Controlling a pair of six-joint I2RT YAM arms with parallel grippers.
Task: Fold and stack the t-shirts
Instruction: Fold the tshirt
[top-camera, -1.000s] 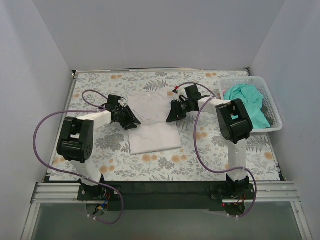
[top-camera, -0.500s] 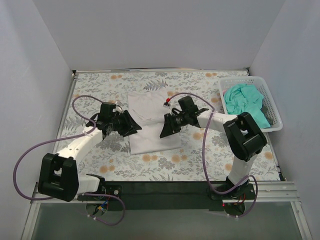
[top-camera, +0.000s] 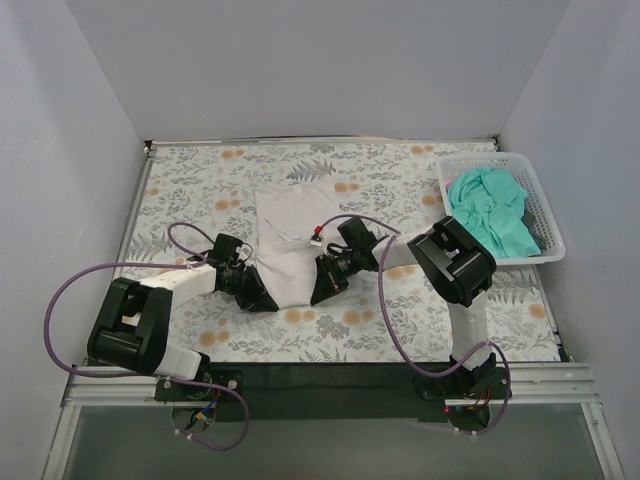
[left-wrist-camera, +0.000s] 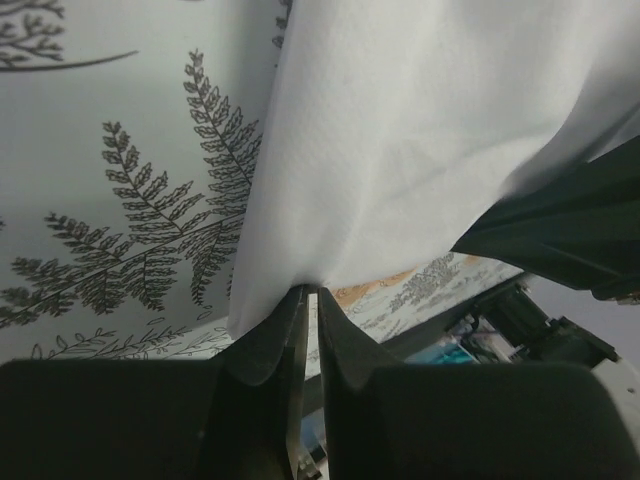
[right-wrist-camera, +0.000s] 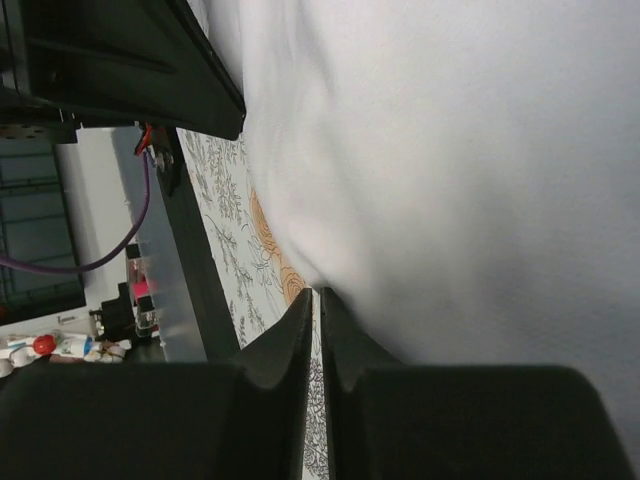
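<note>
The white t-shirt (top-camera: 292, 232) lies partly folded in the middle of the table, and its near part narrows between my two grippers. My left gripper (top-camera: 264, 298) is shut on the shirt's near left edge. In the left wrist view the gripper (left-wrist-camera: 311, 292) pinches the white cloth (left-wrist-camera: 420, 130). My right gripper (top-camera: 322, 291) is shut on the near right edge. In the right wrist view the gripper (right-wrist-camera: 317, 292) pinches the cloth (right-wrist-camera: 450, 150). The teal-green t-shirt (top-camera: 492, 208) lies crumpled in the basket.
The white lattice basket (top-camera: 545, 228) stands at the right edge of the floral table cover (top-camera: 200, 180). Purple cables loop beside both arms. White walls close in the left, back and right sides.
Both grippers have moved toward the near edge of the table and have only now closed on the white cloth. The shirt's near part has drawn in narrower between them.
</note>
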